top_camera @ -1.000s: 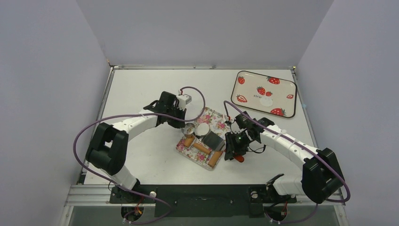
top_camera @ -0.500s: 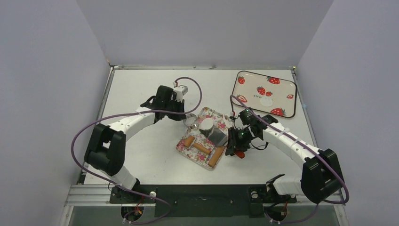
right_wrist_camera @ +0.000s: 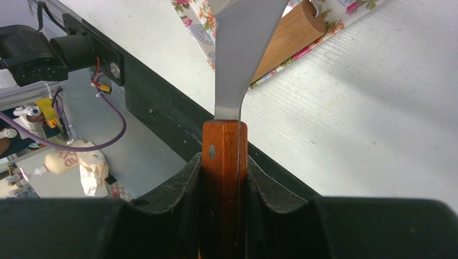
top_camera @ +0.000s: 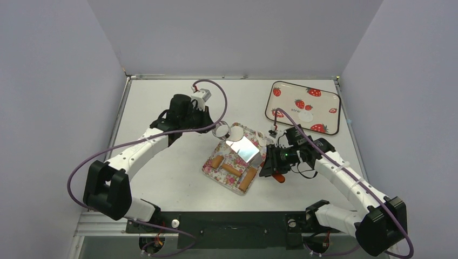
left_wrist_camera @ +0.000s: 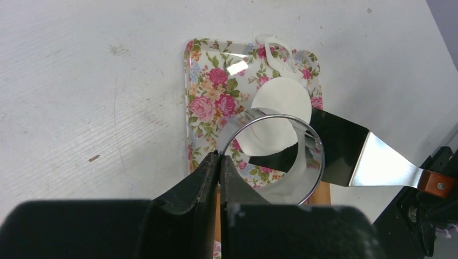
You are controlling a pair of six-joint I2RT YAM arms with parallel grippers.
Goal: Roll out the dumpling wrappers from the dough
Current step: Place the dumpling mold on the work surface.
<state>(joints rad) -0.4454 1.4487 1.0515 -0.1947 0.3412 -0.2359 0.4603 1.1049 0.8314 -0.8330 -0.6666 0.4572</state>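
Looks like the scoop-up step. Left gripper (left_wrist_camera: 219, 159) pinched shut on the wall of the ring (left_wrist_camera: 310, 178), hovering over the flowery tray (left_wrist_camera: 208, 91). Wrapper (left_wrist_camera: 281, 102) flat on that tray, spatula (left_wrist_camera: 378, 167) blade at its edge. Right gripper (right_wrist_camera: 224, 162) clamped on the spatula handle. Next, probably: slide under gently, then carry to the strawberry tray (top_camera: 324, 102).

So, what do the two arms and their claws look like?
Both have white links and black joints: the left arm and the right arm. Purple cables loop along them. The left claw and right claw are matte black, each with two thick fingers. A green light glows near the right wrist.
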